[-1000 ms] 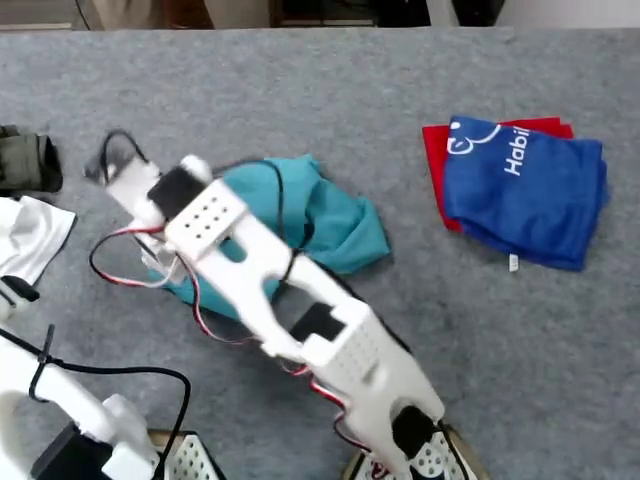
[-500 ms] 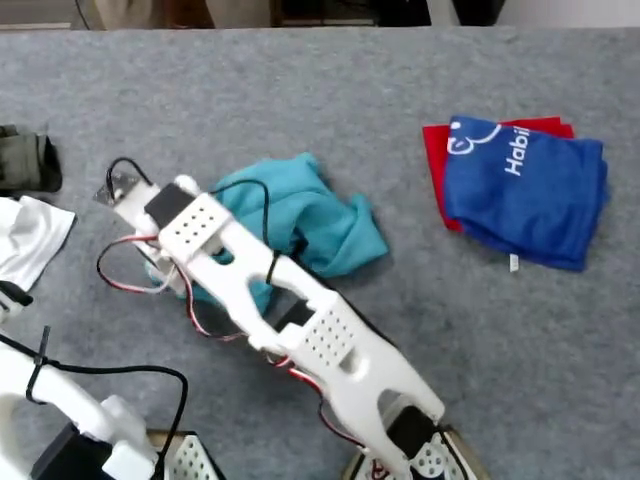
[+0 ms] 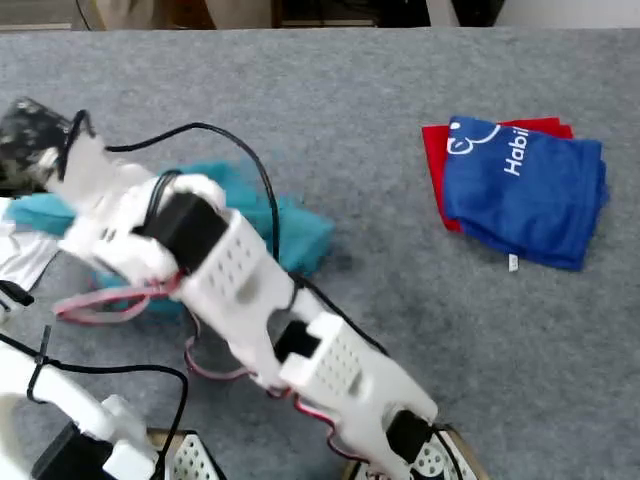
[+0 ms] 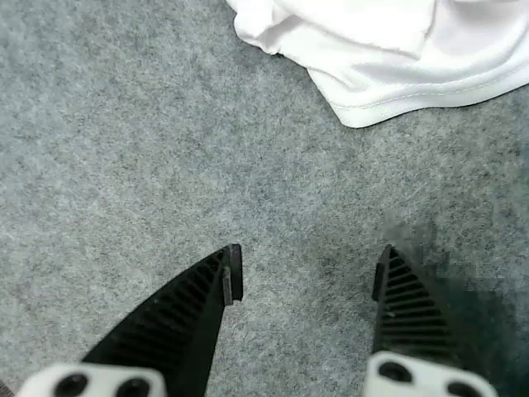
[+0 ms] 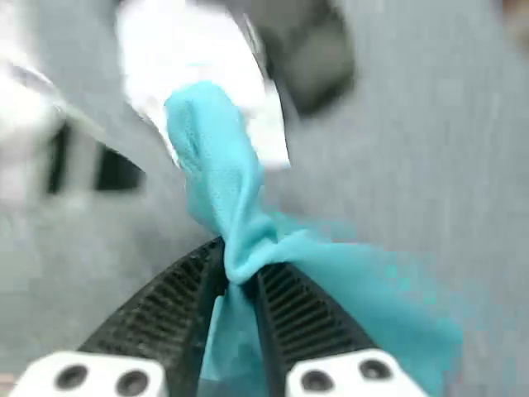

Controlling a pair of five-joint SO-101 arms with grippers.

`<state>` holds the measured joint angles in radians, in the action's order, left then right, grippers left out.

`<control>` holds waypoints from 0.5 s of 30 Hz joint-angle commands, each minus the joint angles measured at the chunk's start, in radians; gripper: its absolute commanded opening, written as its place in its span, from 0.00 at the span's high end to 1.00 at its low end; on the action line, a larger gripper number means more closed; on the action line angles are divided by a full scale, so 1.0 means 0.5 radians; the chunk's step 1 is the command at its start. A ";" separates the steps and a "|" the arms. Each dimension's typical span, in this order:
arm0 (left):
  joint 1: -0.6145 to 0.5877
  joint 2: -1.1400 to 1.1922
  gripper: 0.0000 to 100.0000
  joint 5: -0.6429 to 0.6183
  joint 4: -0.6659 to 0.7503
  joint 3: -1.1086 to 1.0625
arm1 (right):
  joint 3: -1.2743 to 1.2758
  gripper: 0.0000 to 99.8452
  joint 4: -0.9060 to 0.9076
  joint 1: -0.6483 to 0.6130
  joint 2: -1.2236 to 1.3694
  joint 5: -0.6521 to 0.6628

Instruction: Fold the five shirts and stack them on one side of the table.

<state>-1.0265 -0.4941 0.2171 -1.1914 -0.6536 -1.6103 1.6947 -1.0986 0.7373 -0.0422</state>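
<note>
Hauled toward the left edge of the grey surface (image 3: 400,100) since a second ago, with the right gripper (image 5: 240,269) clamped tight on a twisted corner of the teal shirt (image 3: 300,232). Now drawn out in a long band from mid-surface leftward, no longer heaped in a mound. Just beyond the pinched cloth, a white shirt (image 5: 198,50) and a dark garment (image 5: 310,50), both blurred.

Close to the left edge, the left gripper (image 4: 307,273), fingers spread wide over bare grey felt, gripping nothing. Ahead of it, apart from the fingertips, the hemmed edge of the white shirt.

Far to the right, well apart from both arms, a folded blue shirt (image 3: 525,190) lying on a folded red shirt (image 3: 435,170), red peeking out along the left and top. White lettering and a white looped mark across the blue cloth. Small white tag (image 3: 513,263) at its lower edge. Wide open grey room between the teal shirt and this stack, and along the far edge.
</note>
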 commanded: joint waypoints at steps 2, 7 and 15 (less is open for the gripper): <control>-0.018 -0.057 0.74 0.006 0.003 0.028 | -0.081 1.00 -0.531 -0.097 -0.394 0.003; -0.021 -0.057 0.74 0.003 0.003 0.015 | -0.044 1.00 -0.792 0.164 -0.410 -0.160; -0.021 -0.057 0.74 0.003 0.000 0.012 | 0.585 1.00 -0.374 1.030 0.029 -0.503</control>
<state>-1.0265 -0.4941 0.2156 -1.1914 -0.6536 -1.4124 1.4584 -0.7288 0.6897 -0.2708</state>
